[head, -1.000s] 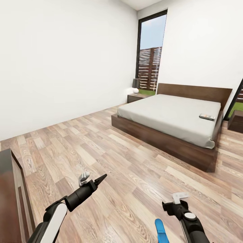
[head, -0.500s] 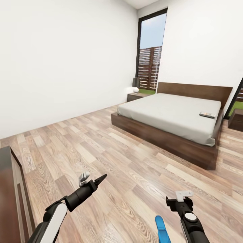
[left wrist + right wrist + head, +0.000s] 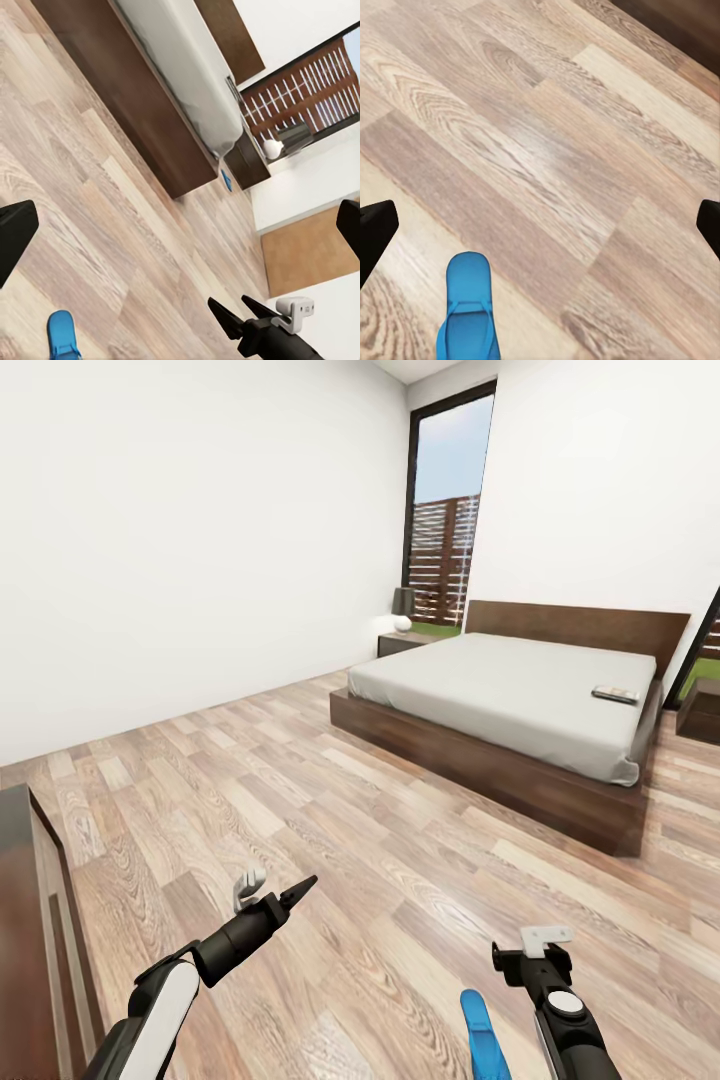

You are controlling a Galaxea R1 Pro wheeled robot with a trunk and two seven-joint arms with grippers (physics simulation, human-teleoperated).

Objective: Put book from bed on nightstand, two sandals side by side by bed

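Between the earlier pictures and now the whole head view is shifting slightly, so the camera is moving; the right gripper is sitting a little farther right than in the earliest picture, while the left gripper is keeping its place.

One blue sandal is lying flat on the wood floor at the near edge of the scene, just left of the right arm, heel pointing away from the robot. It is also showing in the right wrist view, lying between the widely spread fingers with nothing touching it. The right gripper is standing fully open and holding nothing. A second blue sandal is lying far off on the floor by the corner of the bed, as the left wrist view is showing it.

The book is resting on the pale mattress of the bed, near its right edge and well apart from both arms. A nightstand is standing at the far left side of the bed, carrying a small lamp; another nightstand is showing at the right edge.

The left gripper is hovering above the floor, wide open and empty. A dark dresser is standing at the near left.
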